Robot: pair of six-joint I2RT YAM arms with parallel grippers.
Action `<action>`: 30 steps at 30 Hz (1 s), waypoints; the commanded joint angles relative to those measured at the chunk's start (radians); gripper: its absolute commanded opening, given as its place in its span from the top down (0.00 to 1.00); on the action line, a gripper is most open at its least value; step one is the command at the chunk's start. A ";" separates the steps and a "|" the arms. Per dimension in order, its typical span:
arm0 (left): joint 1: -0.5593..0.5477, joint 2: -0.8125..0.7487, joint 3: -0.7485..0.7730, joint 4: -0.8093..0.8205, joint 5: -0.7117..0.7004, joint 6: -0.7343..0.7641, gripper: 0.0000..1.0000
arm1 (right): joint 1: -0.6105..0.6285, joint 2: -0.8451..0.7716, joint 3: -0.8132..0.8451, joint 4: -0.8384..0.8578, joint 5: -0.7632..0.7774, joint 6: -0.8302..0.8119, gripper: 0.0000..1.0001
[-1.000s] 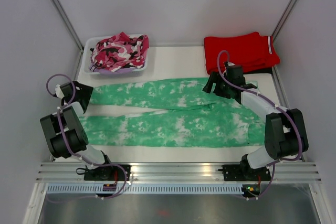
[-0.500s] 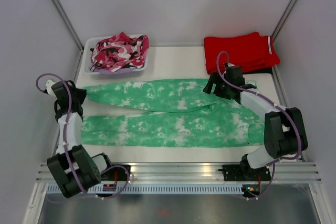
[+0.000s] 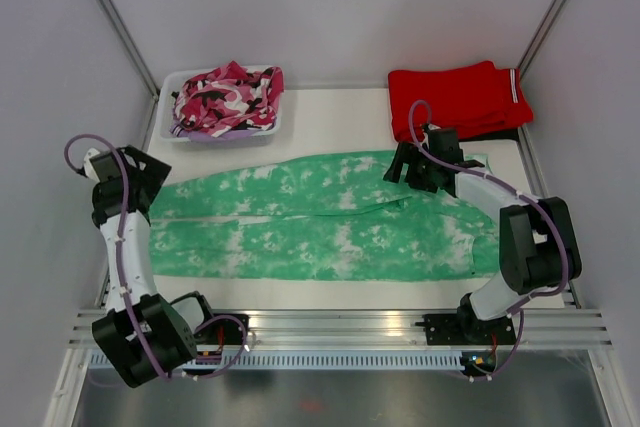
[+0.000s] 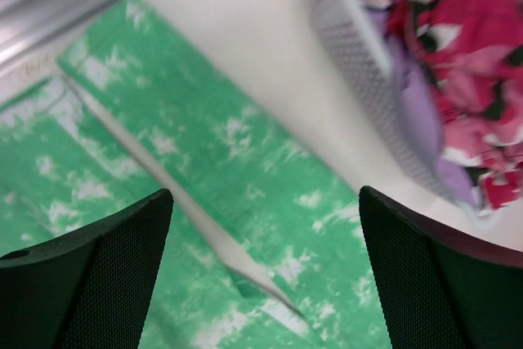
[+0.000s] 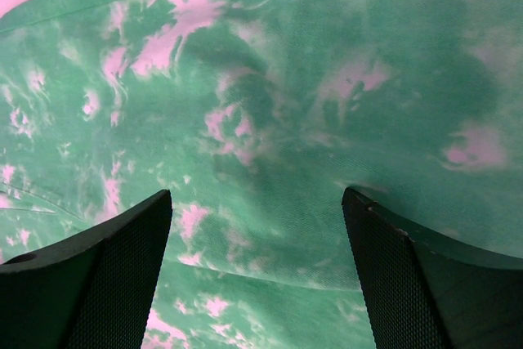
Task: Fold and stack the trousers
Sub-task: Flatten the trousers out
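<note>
The mint green tie-dye trousers [image 3: 330, 237] lie flat across the table, waist to the right, both legs running left with only a thin gap between them. My left gripper [image 3: 138, 187] hovers over the left end of the far leg, open and empty. In the left wrist view the gripper [image 4: 263, 226] has the green fabric [image 4: 204, 145] and the pale gap between the legs below it. My right gripper [image 3: 405, 165] hangs open over the crotch area; its wrist view shows the gripper [image 5: 257, 202] close above the cloth [image 5: 270, 79], holding nothing.
A white basket [image 3: 170, 132] with a pink, black and white camouflage garment [image 3: 225, 97] stands at the back left, near my left gripper; its mesh wall [image 4: 368, 96] shows in the left wrist view. Folded red trousers [image 3: 455, 97] lie at the back right. A metal rail [image 3: 340, 327] runs along the front edge.
The far leg's left end has shifted toward the near leg, narrowing the gap. My left arm has swung up and left, its gripper now open. The right gripper has barely moved.
</note>
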 commanded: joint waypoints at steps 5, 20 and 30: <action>0.004 0.035 0.189 -0.008 -0.051 0.105 0.01 | 0.001 -0.020 0.059 0.013 -0.016 -0.025 0.09; 0.002 0.699 0.362 -0.107 -0.152 0.149 0.07 | 0.000 0.002 0.162 0.022 0.049 0.012 0.08; 0.001 0.803 0.373 -0.073 -0.109 0.174 0.98 | 0.128 0.224 0.380 0.022 0.048 -0.129 0.09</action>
